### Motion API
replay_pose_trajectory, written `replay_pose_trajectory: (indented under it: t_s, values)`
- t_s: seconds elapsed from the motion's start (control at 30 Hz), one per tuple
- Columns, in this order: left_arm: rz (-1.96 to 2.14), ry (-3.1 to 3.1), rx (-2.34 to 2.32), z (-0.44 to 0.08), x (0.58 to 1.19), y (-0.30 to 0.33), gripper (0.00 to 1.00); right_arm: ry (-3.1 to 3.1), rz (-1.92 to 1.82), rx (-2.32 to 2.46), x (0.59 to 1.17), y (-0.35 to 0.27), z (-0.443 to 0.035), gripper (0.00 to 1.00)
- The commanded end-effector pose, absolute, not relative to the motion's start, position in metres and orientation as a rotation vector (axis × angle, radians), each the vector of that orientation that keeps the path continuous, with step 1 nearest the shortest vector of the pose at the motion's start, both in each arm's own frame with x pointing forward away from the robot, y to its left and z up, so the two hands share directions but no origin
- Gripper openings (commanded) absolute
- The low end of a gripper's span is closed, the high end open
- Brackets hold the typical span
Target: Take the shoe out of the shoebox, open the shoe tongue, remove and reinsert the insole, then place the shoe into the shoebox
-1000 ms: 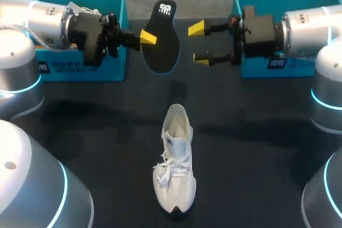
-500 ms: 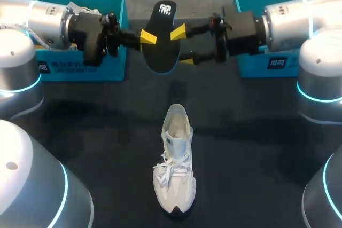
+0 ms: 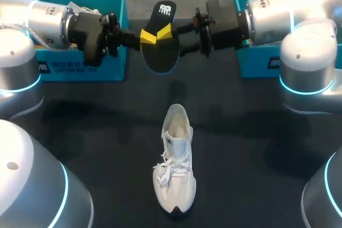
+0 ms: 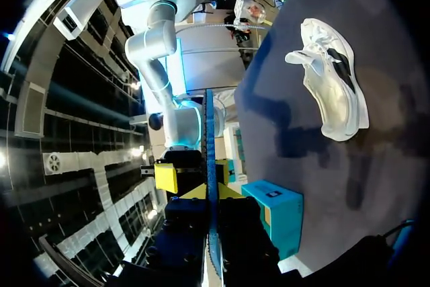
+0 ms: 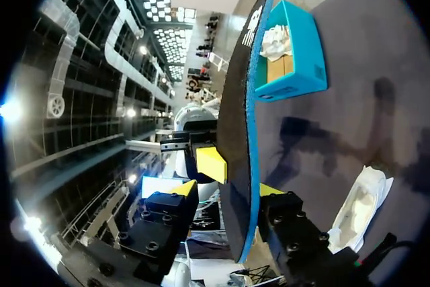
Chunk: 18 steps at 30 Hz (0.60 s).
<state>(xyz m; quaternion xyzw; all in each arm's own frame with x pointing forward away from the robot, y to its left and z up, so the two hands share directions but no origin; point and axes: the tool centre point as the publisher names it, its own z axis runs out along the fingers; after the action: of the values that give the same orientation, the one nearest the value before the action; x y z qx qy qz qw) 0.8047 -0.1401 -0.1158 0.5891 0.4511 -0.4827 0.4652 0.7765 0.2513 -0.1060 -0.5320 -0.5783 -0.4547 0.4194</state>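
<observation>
The black insole [image 3: 163,46] hangs in the air above the far side of the bench [image 3: 96,126], between two teal shoeboxes [image 3: 80,69]. The left gripper [image 3: 147,37] pinches it at one edge, fingers pressed on both faces. The right gripper [image 3: 172,42] sits at the opposite edge with its fingers spread, one on each side of the insole, which stands edge-on between them; contact cannot be told. The white shoe [image 3: 175,164] lies on the near part of the bench, well apart from both grippers
</observation>
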Motion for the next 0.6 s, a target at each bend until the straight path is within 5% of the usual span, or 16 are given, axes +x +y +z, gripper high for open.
replay_pose_trajectory:
  t_s: [0.03, 0.6]
  values:
    - [-1.183, 1.105, 1.447, -0.117, 0.805, -0.141, 0.00, -1.444, -1.142, -1.340, 0.778, 0.255, -0.110, 0.44]
    - [-1.183, 1.105, 1.447, -0.117, 0.805, -0.141, 0.00, -1.430, -1.159, -1.377, 0.773, 0.244, -0.108, 0.34]
